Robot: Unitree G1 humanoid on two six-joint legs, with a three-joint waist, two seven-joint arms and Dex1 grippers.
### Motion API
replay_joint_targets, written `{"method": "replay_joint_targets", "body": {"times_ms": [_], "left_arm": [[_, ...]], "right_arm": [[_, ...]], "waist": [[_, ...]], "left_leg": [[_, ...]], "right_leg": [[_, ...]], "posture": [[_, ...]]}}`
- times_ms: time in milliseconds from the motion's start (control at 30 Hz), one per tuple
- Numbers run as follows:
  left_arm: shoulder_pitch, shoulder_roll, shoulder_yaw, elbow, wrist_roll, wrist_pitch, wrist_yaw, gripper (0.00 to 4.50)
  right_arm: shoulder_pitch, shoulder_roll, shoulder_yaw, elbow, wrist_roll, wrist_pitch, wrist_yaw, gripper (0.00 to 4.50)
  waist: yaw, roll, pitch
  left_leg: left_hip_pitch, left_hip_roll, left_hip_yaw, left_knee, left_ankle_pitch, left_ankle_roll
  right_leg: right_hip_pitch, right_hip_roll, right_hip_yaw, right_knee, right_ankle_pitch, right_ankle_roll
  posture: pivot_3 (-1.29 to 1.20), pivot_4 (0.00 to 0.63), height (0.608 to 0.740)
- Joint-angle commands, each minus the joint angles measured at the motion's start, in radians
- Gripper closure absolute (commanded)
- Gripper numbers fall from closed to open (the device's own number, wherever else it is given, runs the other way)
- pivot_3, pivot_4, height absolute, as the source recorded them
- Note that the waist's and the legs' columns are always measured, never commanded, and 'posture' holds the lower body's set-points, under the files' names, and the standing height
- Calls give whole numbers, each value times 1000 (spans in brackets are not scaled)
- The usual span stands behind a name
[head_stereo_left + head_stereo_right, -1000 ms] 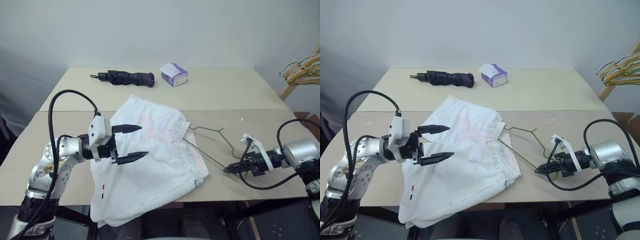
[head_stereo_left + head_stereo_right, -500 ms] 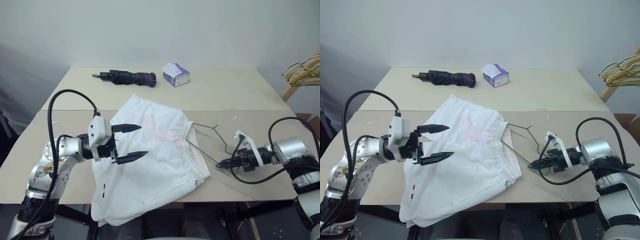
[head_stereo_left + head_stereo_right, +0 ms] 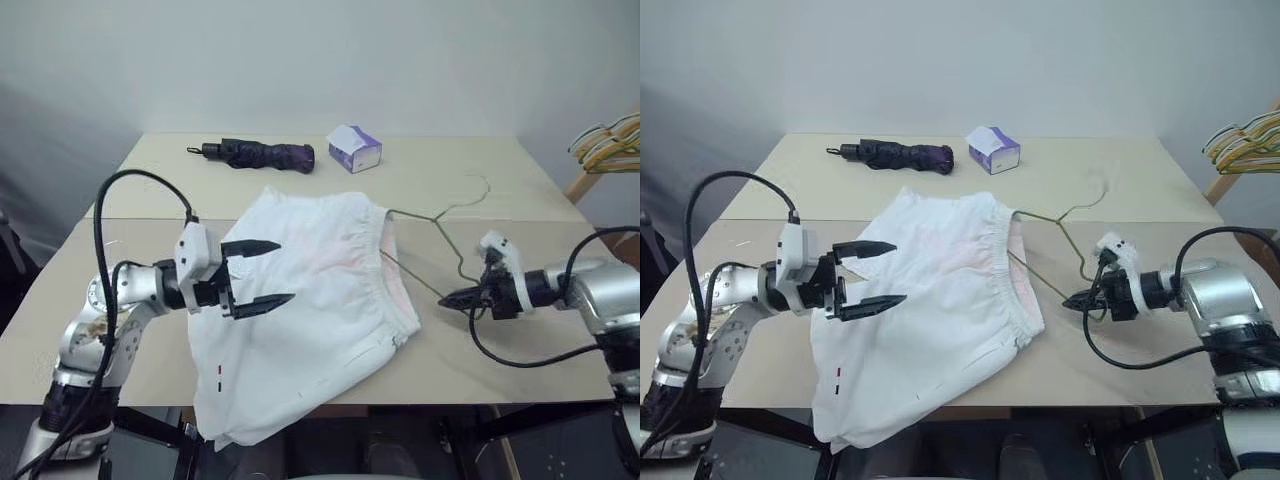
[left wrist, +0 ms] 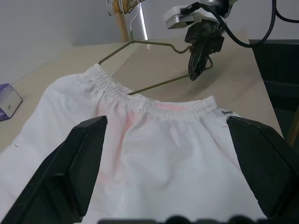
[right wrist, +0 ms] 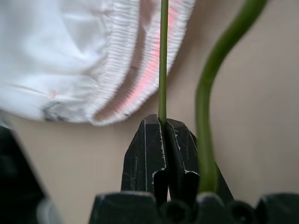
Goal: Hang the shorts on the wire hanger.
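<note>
Shorts (image 3: 310,300), limp and light, lay beneath the left jaws (image 3: 258,274), spread wide and empty; best gripped at the waistband. Right jaws (image 3: 1076,299) were clenched on the stiff wire hanger (image 3: 1065,235).

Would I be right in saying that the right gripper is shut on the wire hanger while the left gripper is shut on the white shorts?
Not quite. The right gripper is indeed shut on the wire hanger, but the left gripper is open, not shut on the white shorts. The left eye view shows its two fingers spread wide above the cloth, holding nothing.
</note>
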Motion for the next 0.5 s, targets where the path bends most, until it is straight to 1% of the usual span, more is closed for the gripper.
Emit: {"method": "replay_joint_targets", "body": {"times_ms": [33,100,133,200,267,367,500], "left_arm": [[-152,5,22,123,56,-91,7,86],[-239,9,16,221,101,-159,-1,86],[-287,13,8,278,123,-198,-18,86],[-369,19,-16,390,167,-284,-67,86],[-425,16,-40,479,197,-359,-120,86],[-496,7,-85,601,217,-427,-235,86],[-570,15,-158,739,249,-497,-430,86]], "right_arm": [[-18,15,-22,-209,-59,-64,-117,4500],[5,6,12,-299,-111,-132,-137,4500],[8,9,34,-340,-132,-136,-151,4500],[8,15,78,-397,-182,-165,-175,4500],[-2,19,106,-432,-201,-173,-171,4500],[-34,25,123,-461,-187,-168,-132,4500],[-72,7,136,-464,-162,-179,-49,4500]], "waist": [[-2,0,0],[-5,-1,0],[-9,-1,-1],[-16,-1,-1],[-25,-1,-2],[-36,-1,-2],[-53,-2,-2]], "left_leg": [[-1,0,0,0,0,0],[-2,0,0,0,0,0],[-3,0,0,0,0,0],[-6,-1,0,0,0,0],[-8,-1,0,0,1,0],[-9,-1,0,1,1,0],[-9,0,0,3,1,0]], "right_leg": [[-1,0,0,0,0,1],[-2,0,0,0,1,1],[-3,0,0,0,2,-2],[-5,0,0,-1,2,-2],[-7,0,0,0,2,-2],[-7,0,0,-1,3,-1],[-7,1,0,1,3,-1]], "posture": [[24,10,740],[9,9,740],[-10,1,740],[-24,0,740],[-24,0,740],[-40,0,740],[-49,0,740]]}}
